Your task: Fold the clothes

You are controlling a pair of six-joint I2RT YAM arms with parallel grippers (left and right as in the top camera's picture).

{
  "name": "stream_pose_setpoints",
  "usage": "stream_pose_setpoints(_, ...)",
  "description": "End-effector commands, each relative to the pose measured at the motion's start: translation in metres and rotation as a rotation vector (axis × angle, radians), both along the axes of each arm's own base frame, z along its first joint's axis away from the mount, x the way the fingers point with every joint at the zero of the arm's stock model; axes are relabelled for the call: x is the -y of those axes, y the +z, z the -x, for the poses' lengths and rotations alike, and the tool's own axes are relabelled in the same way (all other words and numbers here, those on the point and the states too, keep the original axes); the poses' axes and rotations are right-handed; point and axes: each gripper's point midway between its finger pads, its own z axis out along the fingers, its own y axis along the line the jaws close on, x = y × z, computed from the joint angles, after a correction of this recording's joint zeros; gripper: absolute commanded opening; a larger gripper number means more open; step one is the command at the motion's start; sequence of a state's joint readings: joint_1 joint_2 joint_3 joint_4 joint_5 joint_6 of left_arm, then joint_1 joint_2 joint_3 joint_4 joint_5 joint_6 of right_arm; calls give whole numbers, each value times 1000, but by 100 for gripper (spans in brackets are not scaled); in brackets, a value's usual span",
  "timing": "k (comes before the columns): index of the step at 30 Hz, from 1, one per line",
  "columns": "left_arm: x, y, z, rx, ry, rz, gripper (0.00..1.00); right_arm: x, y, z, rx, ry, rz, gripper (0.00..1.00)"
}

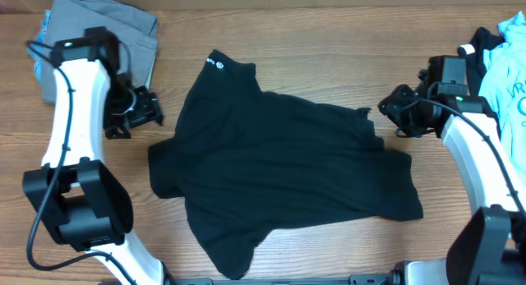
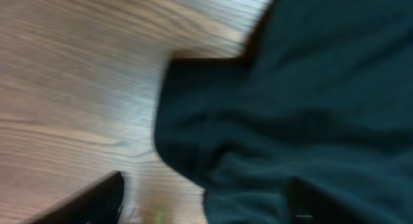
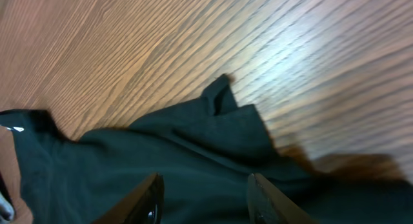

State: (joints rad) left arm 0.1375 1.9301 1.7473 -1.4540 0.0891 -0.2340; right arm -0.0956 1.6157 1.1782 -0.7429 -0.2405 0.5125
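A black T-shirt [image 1: 279, 170] lies spread and rumpled across the middle of the wooden table, one sleeve with small white logo [image 1: 219, 66] at the upper left. My left gripper [image 1: 146, 111] is open just left of the shirt's left sleeve; its blurred wrist view shows the dark sleeve edge [image 2: 258, 133] between the spread fingers [image 2: 206, 204]. My right gripper [image 1: 393, 107] is open beside the shirt's right corner; its wrist view shows the fingers [image 3: 203, 192] spread above the dark fabric [image 3: 161, 159].
A folded grey garment [image 1: 123, 30] lies at the back left behind my left arm. A light blue garment [image 1: 509, 63] over dark cloth lies at the right edge. Bare wood [image 1: 329, 39] runs along the back of the table.
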Motion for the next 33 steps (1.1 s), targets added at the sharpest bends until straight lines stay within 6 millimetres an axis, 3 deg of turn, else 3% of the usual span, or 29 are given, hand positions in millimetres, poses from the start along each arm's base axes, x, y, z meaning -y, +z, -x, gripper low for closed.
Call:
stream_pose_setpoints(1,19,3,-1,11,-50,11,97,-11,-7,-12,-6,-4,-66,46)
stream_pose_setpoints(12,44,1,0,7,-126,5,100,-24,-52,-33,-43,8,-140,46)
stream_pose_setpoints(20,45,1,-1,11,-129,4,100,-30,-64,-41,-34,18,-132,46)
stream_pose_setpoints(33,45,1,-2,14,-129,4,100,-22,-98,-40,-101,-43,-58,46)
